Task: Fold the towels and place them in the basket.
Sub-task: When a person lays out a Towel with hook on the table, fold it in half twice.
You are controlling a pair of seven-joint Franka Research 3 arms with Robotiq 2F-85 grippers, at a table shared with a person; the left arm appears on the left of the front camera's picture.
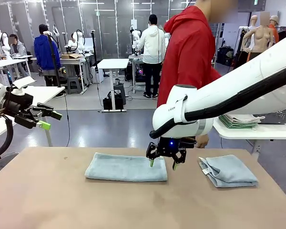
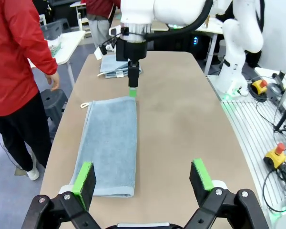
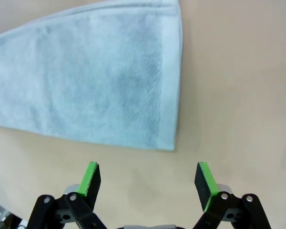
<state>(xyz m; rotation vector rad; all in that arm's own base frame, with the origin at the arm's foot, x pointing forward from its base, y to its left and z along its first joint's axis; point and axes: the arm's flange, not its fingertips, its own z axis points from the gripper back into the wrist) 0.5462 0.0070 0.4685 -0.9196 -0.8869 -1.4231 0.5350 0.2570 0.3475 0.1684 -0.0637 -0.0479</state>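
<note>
Evidently, two pale blue-grey terry towels lay on the tan, matte worktop (image 1: 47,191). The long towel (image 1: 126,168) was folded into a flat, narrow rectangle near the middle, its nap soft and faintly mottled, with a small white loop showing at one far corner in the left wrist view. The smaller towel (image 1: 228,170) sat well apart toward the robot's right, folded into a thicker bundle with a white tag at its near-left edge. The right gripper (image 1: 163,163) hung just above the long towel's right end, jaws apart and holding nothing. The left gripper (image 1: 46,120) was raised off the worktop at the left, jaws apart and empty. A dark mesh container (image 1: 276,116), possibly the basket, stood on a white side table behind.
</note>
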